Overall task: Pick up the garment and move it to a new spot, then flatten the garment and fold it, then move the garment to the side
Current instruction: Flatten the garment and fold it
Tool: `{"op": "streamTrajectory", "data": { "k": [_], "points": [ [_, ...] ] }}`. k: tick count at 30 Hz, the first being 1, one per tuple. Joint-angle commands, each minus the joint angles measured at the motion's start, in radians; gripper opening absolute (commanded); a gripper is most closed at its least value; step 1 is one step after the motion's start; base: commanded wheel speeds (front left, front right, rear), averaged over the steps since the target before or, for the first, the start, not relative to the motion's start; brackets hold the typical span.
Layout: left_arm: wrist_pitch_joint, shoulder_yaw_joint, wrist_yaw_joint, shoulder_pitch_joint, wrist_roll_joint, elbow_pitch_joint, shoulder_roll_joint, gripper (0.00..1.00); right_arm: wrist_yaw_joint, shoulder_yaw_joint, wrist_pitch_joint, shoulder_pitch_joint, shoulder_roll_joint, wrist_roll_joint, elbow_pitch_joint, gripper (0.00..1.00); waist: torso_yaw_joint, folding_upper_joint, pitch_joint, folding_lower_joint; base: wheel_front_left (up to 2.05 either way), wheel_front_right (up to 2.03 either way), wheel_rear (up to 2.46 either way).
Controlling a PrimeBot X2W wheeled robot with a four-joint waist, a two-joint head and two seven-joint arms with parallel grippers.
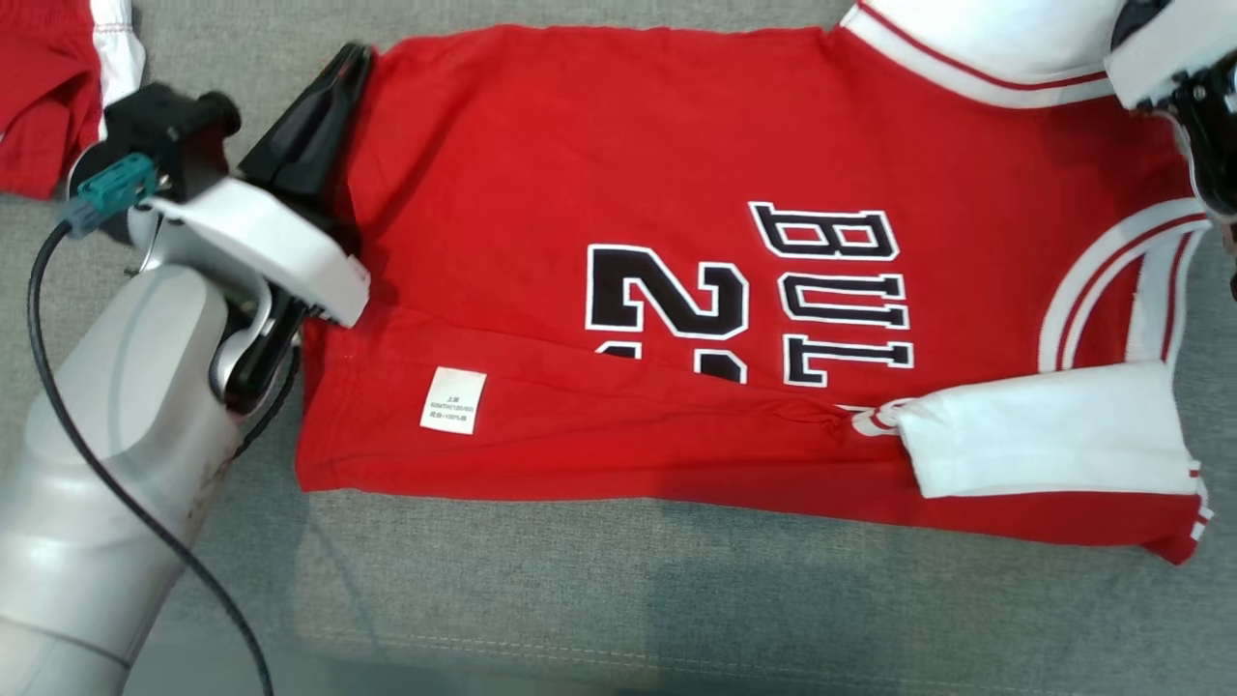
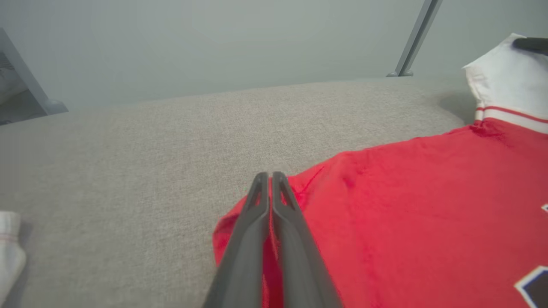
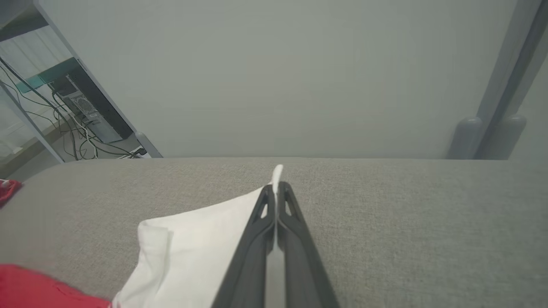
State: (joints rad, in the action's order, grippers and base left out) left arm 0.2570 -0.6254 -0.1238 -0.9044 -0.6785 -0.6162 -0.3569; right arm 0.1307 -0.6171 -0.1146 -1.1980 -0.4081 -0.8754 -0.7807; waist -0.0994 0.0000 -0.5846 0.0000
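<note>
On the grey upholstered surface (image 1: 580,599) the red garment (image 1: 618,174) lies spread out, near edge folded over, label (image 1: 452,399) up. Left pincer (image 2: 269,175) closed, pinching the red hem corner. Right pincer (image 3: 277,186) closed on the edge of the garment's white sleeve (image 3: 201,239).

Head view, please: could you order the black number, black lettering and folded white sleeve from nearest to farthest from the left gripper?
1. black number, centre
2. black lettering, just right of it
3. folded white sleeve, lower right
</note>
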Motion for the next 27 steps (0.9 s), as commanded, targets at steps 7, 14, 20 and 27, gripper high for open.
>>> {"op": "streamTrajectory", "data": {
  "k": [7,14,20,27],
  "points": [
    [0.005,0.013,-0.007,0.076,-0.067,0.026,-0.124,0.0,0.0,-0.074,0.041,0.149,-0.122,-0.136,0.205,0.0,0.05,0.0,0.064,0.0,0.0,0.0,0.0],
    [0.005,-0.034,-0.007,0.125,-0.109,0.039,-0.177,0.0,0.0,-0.132,0.086,0.248,-0.221,-0.257,0.369,0.0,0.076,0.0,0.103,0.0,0.0,0.0,0.0],
    [0.005,-0.072,-0.007,0.14,-0.129,0.088,-0.216,0.0,0.0,-0.191,0.14,0.329,-0.293,-0.328,0.462,0.0,0.088,0.0,0.133,0.0,0.0,0.0,0.0],
    [0.005,-0.093,-0.007,0.173,-0.152,0.135,-0.259,0.0,0.0,-0.216,0.145,0.4,-0.343,-0.384,0.526,0.0,0.095,0.0,0.171,0.0,0.0,0.0,0.0]
  ]
}}
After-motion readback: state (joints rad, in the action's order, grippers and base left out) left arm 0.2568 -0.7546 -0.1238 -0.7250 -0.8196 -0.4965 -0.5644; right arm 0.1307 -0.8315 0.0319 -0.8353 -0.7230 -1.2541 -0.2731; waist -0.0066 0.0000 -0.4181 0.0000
